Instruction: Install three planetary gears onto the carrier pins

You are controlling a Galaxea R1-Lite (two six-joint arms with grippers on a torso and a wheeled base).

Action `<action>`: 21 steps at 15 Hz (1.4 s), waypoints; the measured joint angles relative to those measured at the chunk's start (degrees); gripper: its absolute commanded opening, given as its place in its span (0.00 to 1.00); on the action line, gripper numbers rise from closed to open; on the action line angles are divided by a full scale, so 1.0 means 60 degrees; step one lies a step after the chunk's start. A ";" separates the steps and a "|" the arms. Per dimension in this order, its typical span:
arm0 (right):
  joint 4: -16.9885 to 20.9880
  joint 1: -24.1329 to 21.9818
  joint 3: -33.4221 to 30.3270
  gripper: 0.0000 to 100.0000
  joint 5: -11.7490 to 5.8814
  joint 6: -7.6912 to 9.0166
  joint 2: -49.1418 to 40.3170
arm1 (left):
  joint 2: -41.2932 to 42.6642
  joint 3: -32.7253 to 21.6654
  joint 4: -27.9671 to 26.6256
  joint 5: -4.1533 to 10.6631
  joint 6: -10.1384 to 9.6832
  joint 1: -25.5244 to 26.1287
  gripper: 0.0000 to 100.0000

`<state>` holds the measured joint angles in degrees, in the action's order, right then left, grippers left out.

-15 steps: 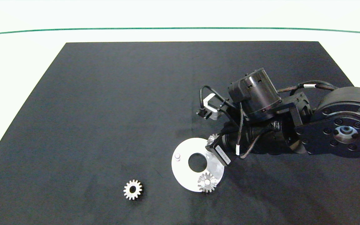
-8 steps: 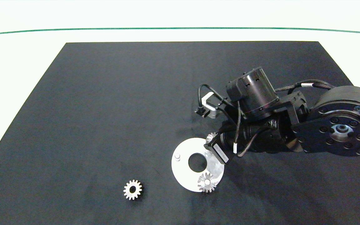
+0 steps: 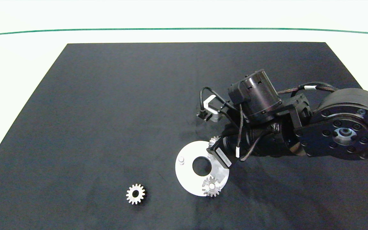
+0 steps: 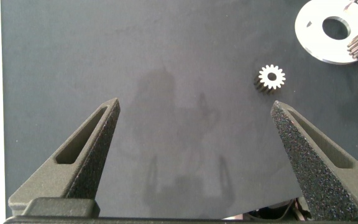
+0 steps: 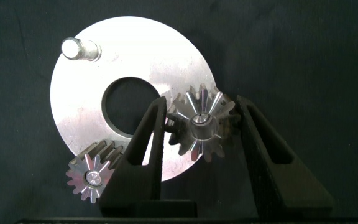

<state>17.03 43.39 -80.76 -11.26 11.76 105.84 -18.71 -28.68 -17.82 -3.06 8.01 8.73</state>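
The white disc (image 3: pixel 187 179) lies on the black mat, and its carrier pins show best in the right wrist view. One pin (image 5: pixel 74 47) stands bare. A planetary gear (image 5: pixel 91 177) sits on a second pin at the disc's near edge (image 3: pixel 211 187). My right gripper (image 5: pixel 199 102) is shut on another gear (image 5: pixel 199 121) over the third pin, whose tip shows in the gear's hole. In the head view that gear (image 3: pixel 214 140) peeks out from under the right arm (image 3: pixel 267 127). A third gear (image 3: pixel 135 193) lies loose on the mat, left of the disc. My left gripper (image 4: pixel 194 109) hangs open above the bare mat.
The black mat (image 3: pixel 123 95) covers most of the white table, with a green line near the far edge. The left wrist view shows the loose gear (image 4: pixel 270 77) and the disc (image 4: pixel 319 43) well apart from the left fingers. The left arm is outside the head view.
The right arm has shifted slightly to the left over the disc's far right edge, the held gear moving with it. The disc and the other two gears have stayed put.
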 measured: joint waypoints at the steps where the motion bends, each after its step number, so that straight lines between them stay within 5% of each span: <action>1: 0.0000 0.0000 0.0006 0.00 -0.0004 0.0000 0.0000 | -0.0004 -0.0004 0.0000 0.0000 -0.0049 0.0000 1.00; 2: 0.0000 0.0000 0.0018 0.00 0.0000 0.0000 0.0000 | -0.0004 -0.0010 0.0000 0.0000 -0.0077 0.0000 1.00; 3: 0.0000 0.0000 0.0028 1.00 0.0000 -0.0008 0.0000 | -0.0004 -0.0010 0.0000 0.0000 -0.0085 0.0000 1.00; 16: 0.0022 -0.0037 0.0020 1.00 -0.0024 0.0010 -0.0205 | -0.0004 -0.0037 -0.0006 0.0006 -0.0114 -0.0004 1.00; 21: 0.0142 -0.0528 0.1963 1.00 -0.0266 0.0055 -0.3086 | -0.0012 0.0630 0.0016 0.0043 0.0112 -0.0004 1.00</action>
<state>17.88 40.22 -68.99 -12.86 12.09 87.32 -18.79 -24.91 -17.73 -2.80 8.68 8.70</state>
